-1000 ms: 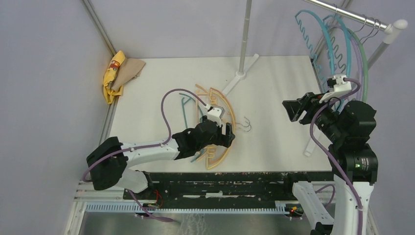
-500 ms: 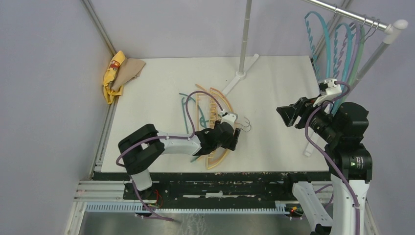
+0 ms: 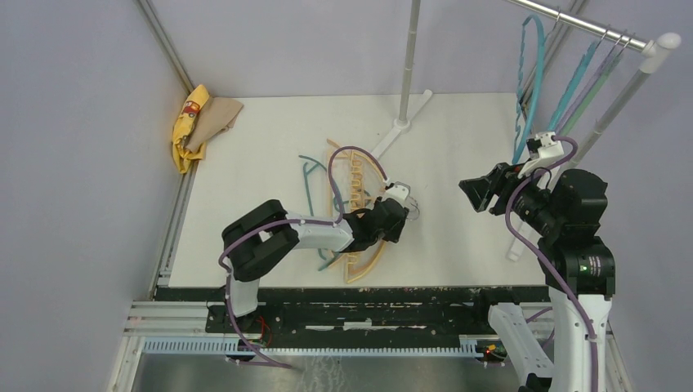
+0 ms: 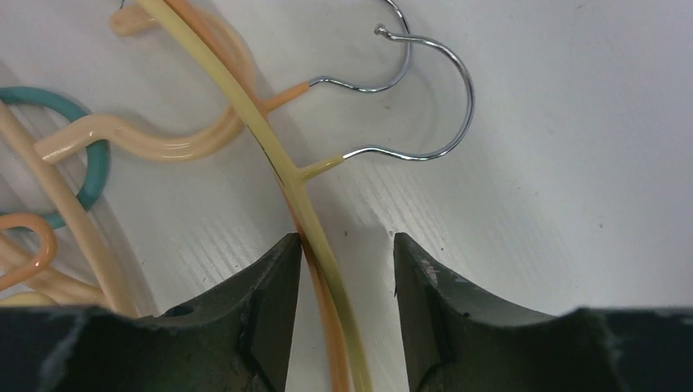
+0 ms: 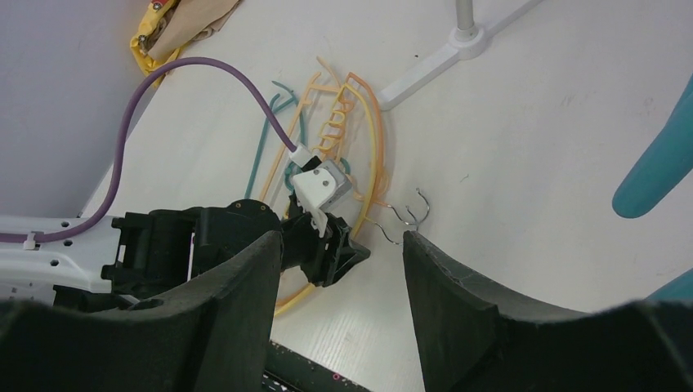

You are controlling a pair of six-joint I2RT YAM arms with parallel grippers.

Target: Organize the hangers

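Observation:
Several tan-orange and yellow hangers (image 3: 353, 214) lie piled mid-table, with a teal hanger (image 3: 309, 184) at their left. My left gripper (image 3: 400, 214) is low over the pile's right rim, just below the metal hooks (image 4: 458, 98). In the left wrist view it (image 4: 346, 245) is open. Its jaws straddle a yellow hanger (image 4: 323, 261) and an orange one under it; the left jaw touches them, the right stands apart. My right gripper (image 3: 478, 189) hovers open and empty at the table's right, seen open in its wrist view (image 5: 342, 237). Teal, lilac and pale green hangers (image 3: 527, 82) hang on the rail (image 3: 588, 24).
A yellow-and-tan cloth (image 3: 196, 122) lies at the back left corner. The rack's white foot (image 3: 400, 126) and upright pole stand at the back middle. Another white rack leg (image 3: 515, 245) runs along the table's right edge beside the right arm.
The left arm has reached right along the pile's rim toward the hooks, and its jaws have narrowed around the yellow and orange hangers. The hung hangers have swung. The right gripper drifted slightly left.

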